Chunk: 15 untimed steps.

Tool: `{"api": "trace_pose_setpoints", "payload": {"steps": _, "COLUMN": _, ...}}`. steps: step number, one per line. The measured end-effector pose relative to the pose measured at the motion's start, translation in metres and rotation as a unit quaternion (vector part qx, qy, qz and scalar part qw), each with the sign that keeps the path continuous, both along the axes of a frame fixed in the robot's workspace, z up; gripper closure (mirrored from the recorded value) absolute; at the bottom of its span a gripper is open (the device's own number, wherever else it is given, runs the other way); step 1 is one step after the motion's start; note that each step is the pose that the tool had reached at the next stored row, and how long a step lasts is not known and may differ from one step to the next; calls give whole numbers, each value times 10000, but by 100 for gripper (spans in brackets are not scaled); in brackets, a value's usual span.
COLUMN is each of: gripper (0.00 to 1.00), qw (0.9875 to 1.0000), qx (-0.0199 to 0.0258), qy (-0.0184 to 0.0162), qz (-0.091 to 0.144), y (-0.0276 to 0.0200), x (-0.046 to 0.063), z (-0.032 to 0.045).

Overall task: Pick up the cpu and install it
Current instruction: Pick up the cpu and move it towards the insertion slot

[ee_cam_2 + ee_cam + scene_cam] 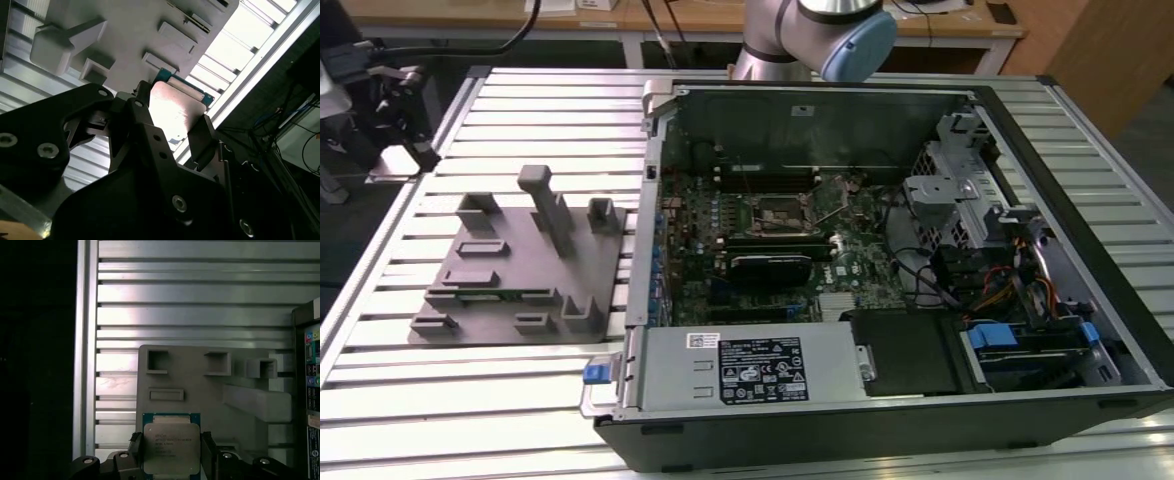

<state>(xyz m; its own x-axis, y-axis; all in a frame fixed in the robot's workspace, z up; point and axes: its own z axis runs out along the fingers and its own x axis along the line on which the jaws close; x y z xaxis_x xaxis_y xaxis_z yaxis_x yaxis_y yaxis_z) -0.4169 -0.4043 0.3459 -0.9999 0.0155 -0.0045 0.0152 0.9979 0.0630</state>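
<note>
Step in hand: pickup. Gripper (171, 454) is clamped on the cpu (171, 446), one finger on each of two opposite edges (metal lid faces the first wrist view). Chip is at the edge of the grey tray (200, 390); lifted clear or resting on it, can't tell. Socket (781, 212) is well apart from the tray, inside the open case (881, 430). My read: install calls for a level chip, squared to the socket.

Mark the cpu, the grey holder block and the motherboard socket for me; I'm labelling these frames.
cpu (171, 447): first wrist view, middle of its metal top.
grey holder block (520, 268): exterior view, its flat base.
motherboard socket (783, 211): exterior view, centre of its frame.
</note>
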Motion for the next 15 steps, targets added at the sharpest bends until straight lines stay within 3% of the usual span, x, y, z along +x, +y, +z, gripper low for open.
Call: {"api": "trace_pose_setpoints", "payload": {"steps": 15, "gripper": 46, "qw": 10000, "qx": 0, "qy": 0, "qz": 0, "y": 10, "x": 0, "z": 256}}
